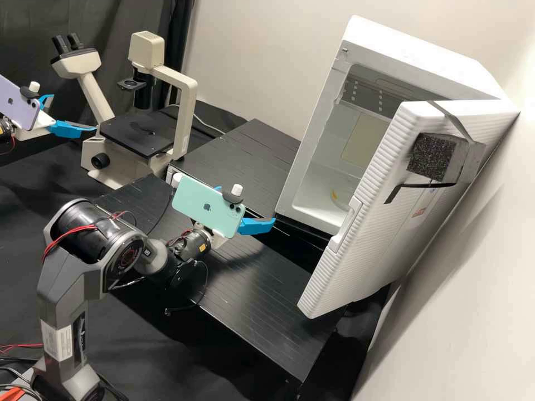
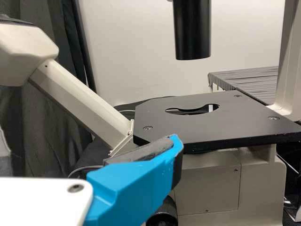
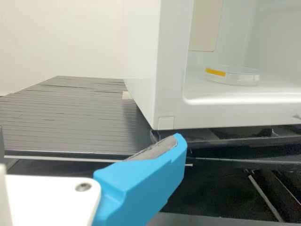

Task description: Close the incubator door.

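The white incubator (image 1: pixel 415 50) stands open, its ribbed door (image 1: pixel 356 273) swung out toward the front right. My right gripper (image 1: pixel 256 225) is left of the door handle (image 1: pixel 344 228), near the incubator's lower front corner, touching neither. In the right wrist view, my right gripper (image 3: pixel 90 141) is open and empty before the incubator's bottom corner (image 3: pixel 165 123). Far left, my left gripper (image 1: pixel 72 129) is beside the microscope. Seen from its own wrist, my left gripper (image 2: pixel 89 146) is open and empty in front of the microscope stage (image 2: pixel 188 127).
A microscope (image 1: pixel 181 117) stands at the back left, next to black slatted platforms (image 1: pixel 239 161). Inside the incubator lies a clear round dish (image 3: pixel 242 77) with yellow tape. A dark foam block (image 1: pixel 432 157) is strapped to the door's outside. A wall rises at the right.
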Robot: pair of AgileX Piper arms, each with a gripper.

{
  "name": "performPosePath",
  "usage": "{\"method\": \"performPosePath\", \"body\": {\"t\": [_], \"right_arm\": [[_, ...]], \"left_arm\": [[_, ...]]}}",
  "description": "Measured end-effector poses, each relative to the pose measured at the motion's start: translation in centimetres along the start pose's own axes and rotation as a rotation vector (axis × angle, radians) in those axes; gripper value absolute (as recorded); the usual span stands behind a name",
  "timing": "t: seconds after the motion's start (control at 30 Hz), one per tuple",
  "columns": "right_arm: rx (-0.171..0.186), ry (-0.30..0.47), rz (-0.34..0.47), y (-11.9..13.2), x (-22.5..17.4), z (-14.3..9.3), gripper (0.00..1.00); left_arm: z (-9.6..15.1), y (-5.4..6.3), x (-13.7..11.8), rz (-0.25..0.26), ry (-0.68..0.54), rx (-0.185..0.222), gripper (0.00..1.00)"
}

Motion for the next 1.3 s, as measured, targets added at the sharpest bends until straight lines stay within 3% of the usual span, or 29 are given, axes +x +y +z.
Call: {"method": "performPosePath", "body": {"t": [0.3, 0.47, 0.7, 0.97, 1.1, 1.3], "right_arm": [[0.000, 0.002, 0.005, 0.0, -0.1, 0.0, 1.00], [-0.023, 0.026, 0.050, 1.0, -3.4, 1.1, 1.00], [0.030, 0.116, 0.224, 4.2, -10.1, 1.4, 1.00], [0.002, 0.150, 0.388, 5.7, -16.1, 1.1, 1.00], [0.006, 0.095, 0.435, 6.5, -16.4, 2.2, 1.00], [0.023, 0.016, 0.416, 7.3, -14.7, 3.9, 1.00]], "left_arm": [[0.0, 0.0, 0.0, 0.000, 0.000, 0.000, 1.00], [0.0, 0.0, 0.0, 0.000, 0.000, 0.000, 1.00], [0.0, 0.0, 0.0, 0.000, 0.000, 0.000, 1.00], [0.0, 0.0, 0.0, 0.000, 0.000, 0.000, 1.00], [0.0, 0.0, 0.0, 0.000, 0.000, 0.000, 1.00], [0.0, 0.0, 0.0, 0.000, 0.000, 0.000, 1.00]]}}
